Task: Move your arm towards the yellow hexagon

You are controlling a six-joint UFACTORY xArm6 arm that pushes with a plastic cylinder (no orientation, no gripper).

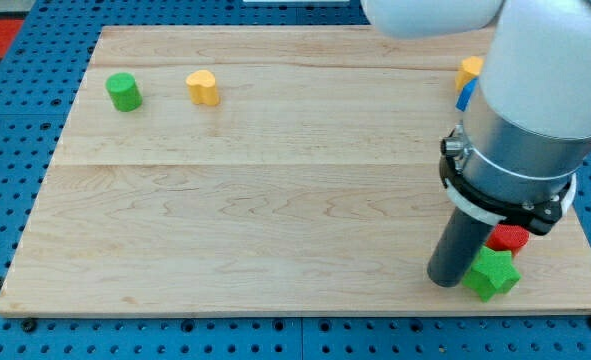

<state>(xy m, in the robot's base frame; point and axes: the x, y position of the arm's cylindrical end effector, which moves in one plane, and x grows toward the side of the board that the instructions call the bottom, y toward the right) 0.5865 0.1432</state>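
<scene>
My tip (445, 280) rests just left of the green star block (493, 273); the yellow hexagon (469, 70) sits far up-board (no jaws here, nothing held).

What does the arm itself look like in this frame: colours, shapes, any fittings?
White rounded housing at the view's top, then a grey cylindrical arm ringed by a black clamp collar with a white band beneath. Below hangs a straight dark rod; my tip is blunt and round. No cables or markings visible.

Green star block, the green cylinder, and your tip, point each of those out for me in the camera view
green star block (493, 274), camera view, on its top face.
green cylinder (124, 91), camera view, middle of its body.
my tip (445, 279), camera view, the rod's very end, just left of the green star block.
</scene>
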